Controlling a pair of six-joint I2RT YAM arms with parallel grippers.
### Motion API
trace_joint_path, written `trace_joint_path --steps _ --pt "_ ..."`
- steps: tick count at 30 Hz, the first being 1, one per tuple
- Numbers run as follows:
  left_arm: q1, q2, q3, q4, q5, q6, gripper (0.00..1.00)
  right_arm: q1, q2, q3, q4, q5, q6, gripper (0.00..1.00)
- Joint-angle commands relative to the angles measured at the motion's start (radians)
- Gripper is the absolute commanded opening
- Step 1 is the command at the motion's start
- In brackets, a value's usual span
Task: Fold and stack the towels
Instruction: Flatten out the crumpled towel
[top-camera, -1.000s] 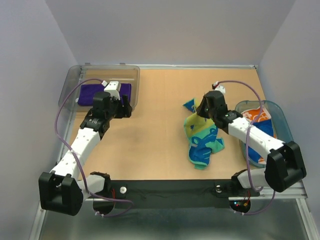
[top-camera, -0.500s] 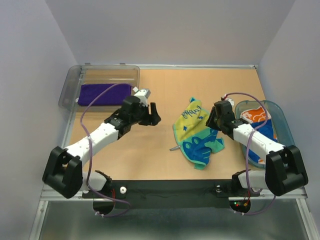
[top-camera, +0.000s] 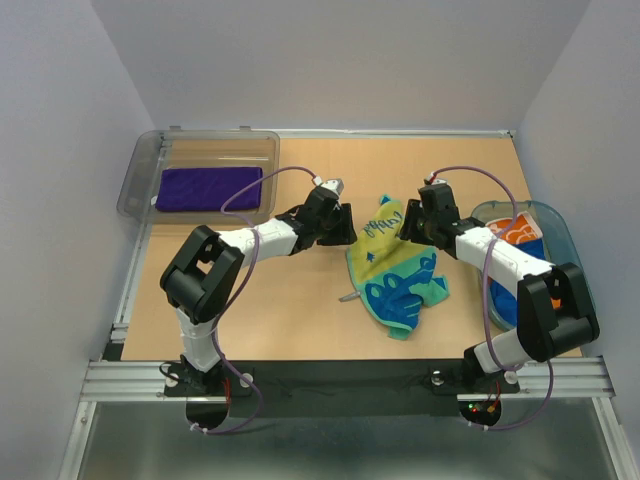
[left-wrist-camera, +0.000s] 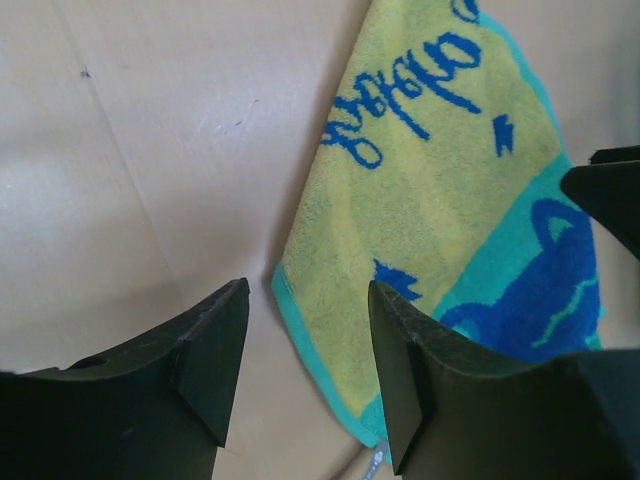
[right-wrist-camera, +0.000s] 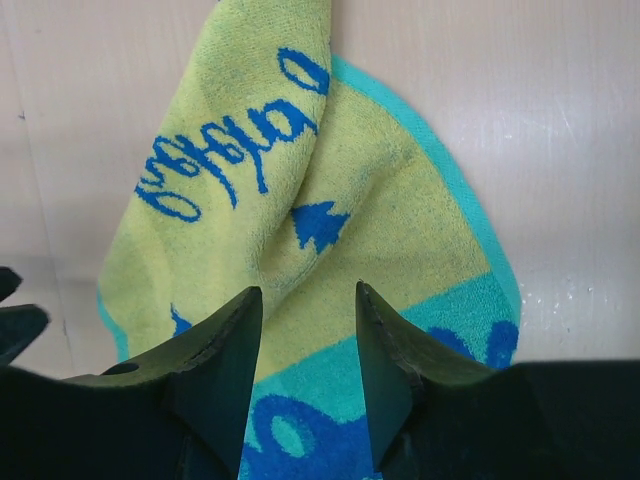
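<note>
**Both arms close in on the yellow towel, nothing gripped yet**

The yellow terry towel with teal and blue print (top-camera: 392, 268) lies rumpled on the wooden tabletop (top-camera: 300, 310), roughly midway between the arms. One lobe is folded over near its far end. The left gripper (left-wrist-camera: 307, 300) hangs with its jaws apart, straddling the towel's teal-bound left edge. The right gripper (right-wrist-camera: 308, 300) is less widely spread above the far end, where the fold sits. Neither holds any cloth. Taking opposite sides looks meant to let them pinch two points and pull the towel flat before folding.

The purple towel (top-camera: 208, 188) is already folded flat inside the clear grey plastic bin (top-camera: 140, 170) at the far left, presumably the base of the stack. The white towel with orange flowers (top-camera: 515, 232) and the royal blue towel (top-camera: 500, 305) wait bunched in the teal translucent oval basket (top-camera: 565, 240) on the right, so most of the job remains.
</note>
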Motion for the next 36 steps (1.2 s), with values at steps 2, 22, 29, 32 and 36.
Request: trace_joint_path --steps 2,22,29,32,36 --pt "-0.021 0.054 0.053 0.002 -0.058 -0.046 0.61 -0.005 0.035 0.055 0.019 0.012 -0.039 0.48" --pt "-0.083 0.148 0.201 -0.182 -0.216 0.042 0.00 -0.010 0.073 -0.040 0.108 -0.015 0.021 0.49" --pt "-0.121 0.057 0.508 -0.604 -0.675 0.200 0.00 -0.022 -0.040 -0.135 0.148 0.052 0.099 0.48" --pt "-0.196 0.085 0.515 -0.638 -0.651 0.186 0.00 -0.031 -0.104 -0.175 0.153 0.116 0.132 0.48" --pt "-0.365 0.140 0.495 -0.604 -0.558 0.166 0.04 -0.048 -0.234 -0.224 0.160 0.231 0.158 0.48"
